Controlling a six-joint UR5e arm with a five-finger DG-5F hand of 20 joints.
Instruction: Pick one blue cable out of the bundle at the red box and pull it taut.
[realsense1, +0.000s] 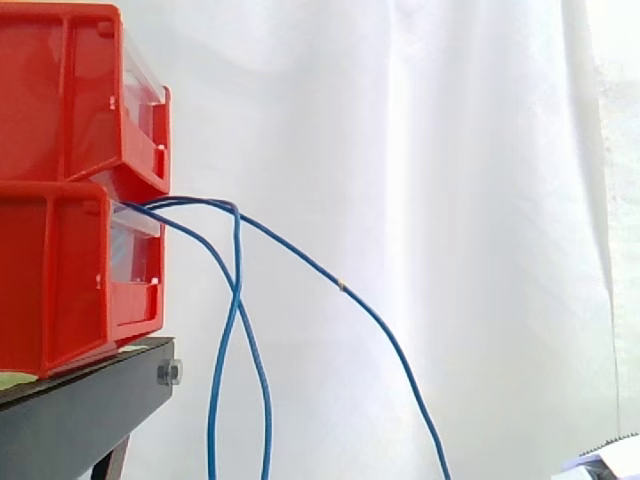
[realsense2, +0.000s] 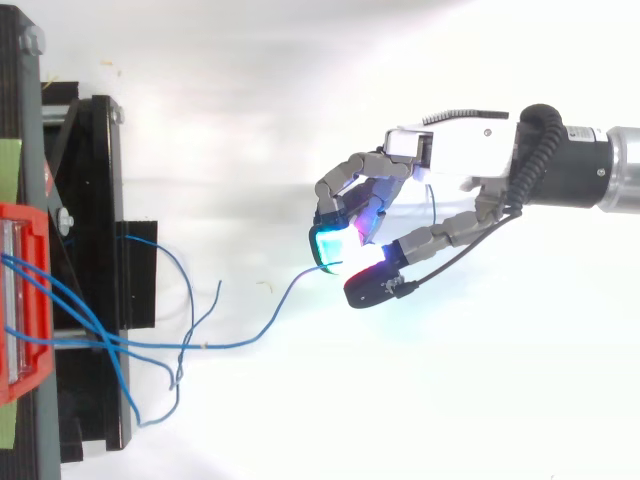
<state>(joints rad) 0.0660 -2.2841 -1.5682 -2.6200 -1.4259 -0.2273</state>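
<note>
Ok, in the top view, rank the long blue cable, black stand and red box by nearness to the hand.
1. Long blue cable: pinched in the hand.
2. Black stand: further left.
3. Red box: far left edge.

Hand (realsense2: 388, 196): the fingers are built of grey, blocky segments linked in chains, and the tips are capped in black housings. The pads (realsense2: 335, 243) are lit cyan-green on one finger and magenta fading to white on the others. The back of the hand is covered by a white boxy shell; behind it a black cylindrical wrist (realsense2: 570, 165), marked with a small pale label, is joined to a silver-grey arm (realsense2: 626, 170).
</note>
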